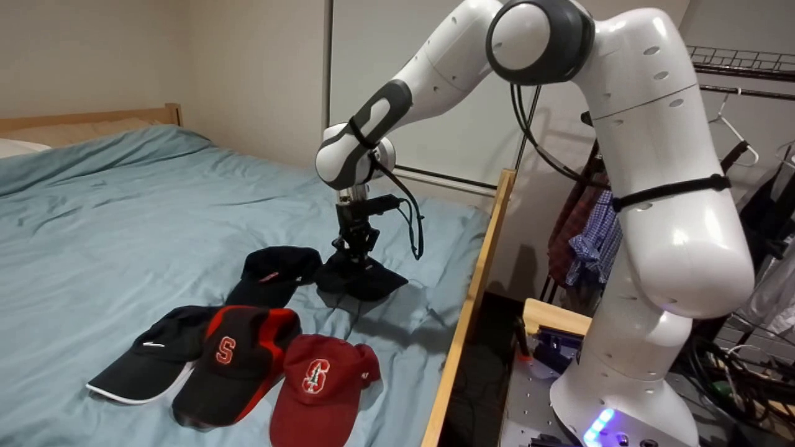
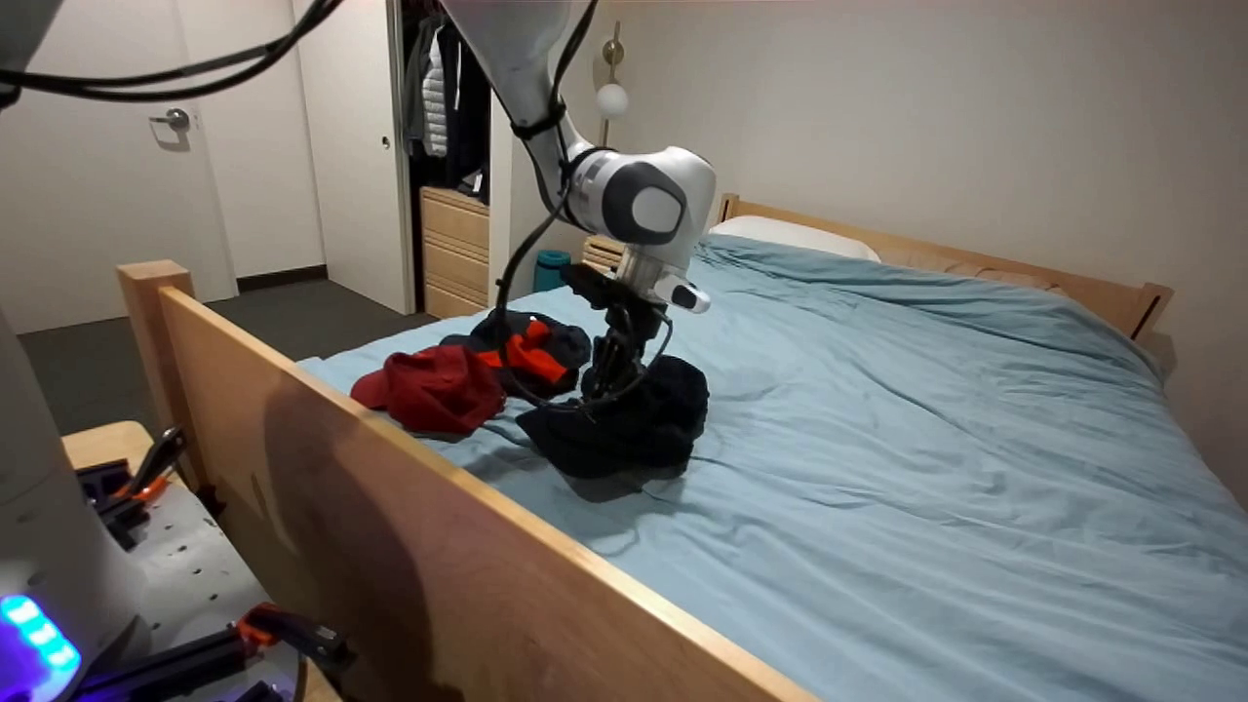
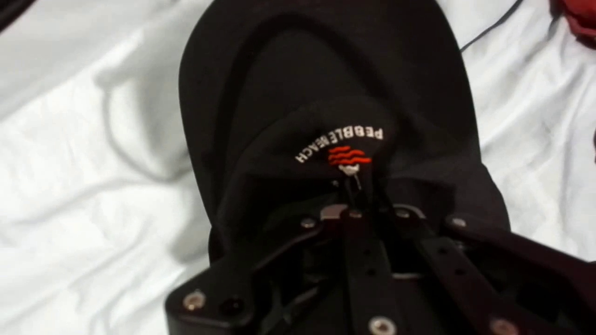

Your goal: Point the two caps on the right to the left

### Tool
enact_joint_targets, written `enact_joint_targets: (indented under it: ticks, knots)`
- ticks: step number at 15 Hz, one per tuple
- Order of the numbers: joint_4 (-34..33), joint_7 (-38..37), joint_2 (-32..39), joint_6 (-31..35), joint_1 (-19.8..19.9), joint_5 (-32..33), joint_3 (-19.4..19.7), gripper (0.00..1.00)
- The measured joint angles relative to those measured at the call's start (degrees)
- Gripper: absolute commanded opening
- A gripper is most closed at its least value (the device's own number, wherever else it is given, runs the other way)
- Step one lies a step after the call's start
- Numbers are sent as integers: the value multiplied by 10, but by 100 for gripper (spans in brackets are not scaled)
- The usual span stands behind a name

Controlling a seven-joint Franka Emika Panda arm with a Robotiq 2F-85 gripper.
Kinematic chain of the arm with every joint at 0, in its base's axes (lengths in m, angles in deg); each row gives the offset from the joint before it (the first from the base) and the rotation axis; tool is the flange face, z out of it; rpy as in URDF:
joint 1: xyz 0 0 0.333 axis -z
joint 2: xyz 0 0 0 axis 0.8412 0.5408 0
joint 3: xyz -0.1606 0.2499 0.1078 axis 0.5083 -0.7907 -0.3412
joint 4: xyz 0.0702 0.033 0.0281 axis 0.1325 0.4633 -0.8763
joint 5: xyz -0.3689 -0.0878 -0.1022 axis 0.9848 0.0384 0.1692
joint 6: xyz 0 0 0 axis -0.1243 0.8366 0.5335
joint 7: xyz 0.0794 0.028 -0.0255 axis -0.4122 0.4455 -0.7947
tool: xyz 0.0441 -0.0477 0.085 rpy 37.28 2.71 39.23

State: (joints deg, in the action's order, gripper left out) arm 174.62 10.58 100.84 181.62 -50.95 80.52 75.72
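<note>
The nearly all black cap point(image 1: 379, 284) has its brim toward the wooden footboard; it shows in both exterior views point(image 2: 585, 439). In the wrist view the black cap point(image 3: 307, 70) fills the middle, with white lettering and an orange-red wave emblem. My gripper point(image 1: 359, 256) points down over its crown, and its fingers point(image 3: 361, 195) are close together on bunched cloth. The fingertips are hidden in the dark fabric. A shadow lies beneath the cap; I cannot tell how far it is raised. The all red cap point(image 1: 329, 385) lies nearest the camera, brim toward the picture's bottom, also in both views point(image 2: 429, 390).
Another black cap point(image 1: 264, 279) lies close beside the gripped one. A red-and-black cap point(image 1: 227, 372) and a black cap with a pale-edged brim point(image 1: 149, 360) lie beside the red cap. The wooden footboard point(image 1: 472, 298) edges the blue-covered bed point(image 1: 155, 217).
</note>
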Motion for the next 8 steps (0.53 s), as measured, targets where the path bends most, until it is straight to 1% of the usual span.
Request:
enact_joint_targets:
  ticks: [1, 3, 4, 5, 7, 8]
  knots:
    - [19, -29, -22, -6, -5, -9, 1, 5]
    - [42, -70, -54, -23, -14, -29, 0, 5]
    - [48, -79, -64, -24, -17, -32, 0, 5]
    - [52, -84, -69, -25, -18, -33, 0, 2]
    - [54, -85, -70, -25, -19, -34, 0, 3]
    - [52, -102, -67, -25, -22, -28, 4, 3]
